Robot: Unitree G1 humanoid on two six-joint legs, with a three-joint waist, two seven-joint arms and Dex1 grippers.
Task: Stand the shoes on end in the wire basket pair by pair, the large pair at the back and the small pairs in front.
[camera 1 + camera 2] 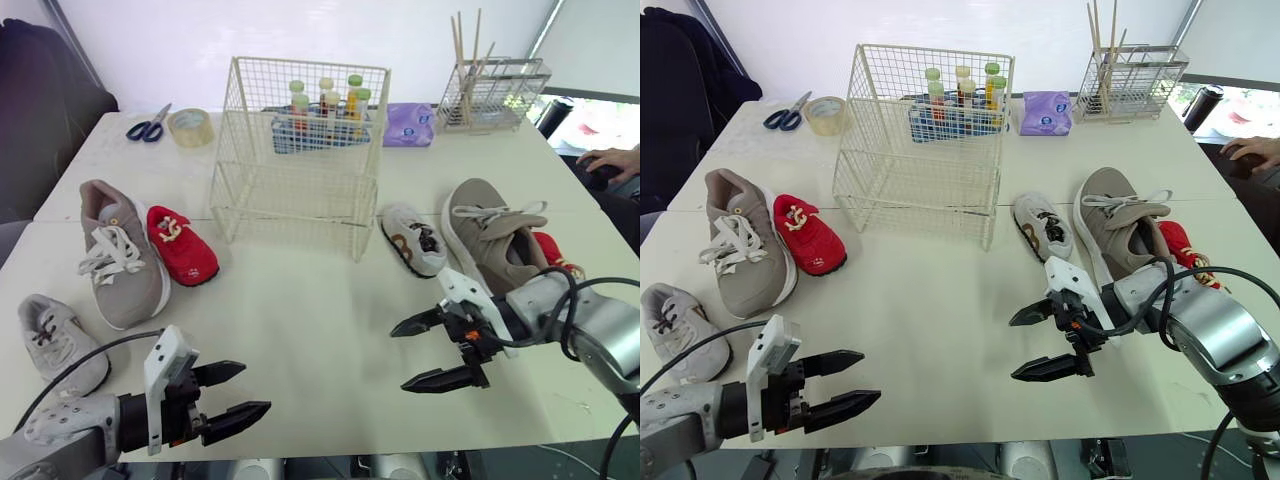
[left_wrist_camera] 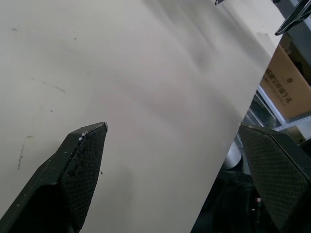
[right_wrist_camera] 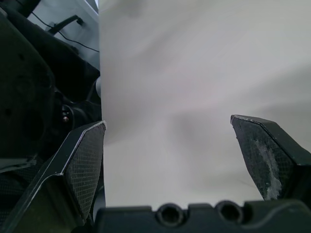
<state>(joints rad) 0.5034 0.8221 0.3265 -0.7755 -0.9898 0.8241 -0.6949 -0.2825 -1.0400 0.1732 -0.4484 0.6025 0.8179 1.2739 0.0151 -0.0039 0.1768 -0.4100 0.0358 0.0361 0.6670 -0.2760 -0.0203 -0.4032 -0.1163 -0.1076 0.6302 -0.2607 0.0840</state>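
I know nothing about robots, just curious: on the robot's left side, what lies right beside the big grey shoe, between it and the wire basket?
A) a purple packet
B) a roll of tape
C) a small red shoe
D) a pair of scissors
C: a small red shoe lies close beside the big grey shoe, on the side toward the wire basket; the tape and scissors lie farther back.

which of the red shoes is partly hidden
The right red shoe, tucked behind the large tan shoe there; the left red shoe lies in full view.
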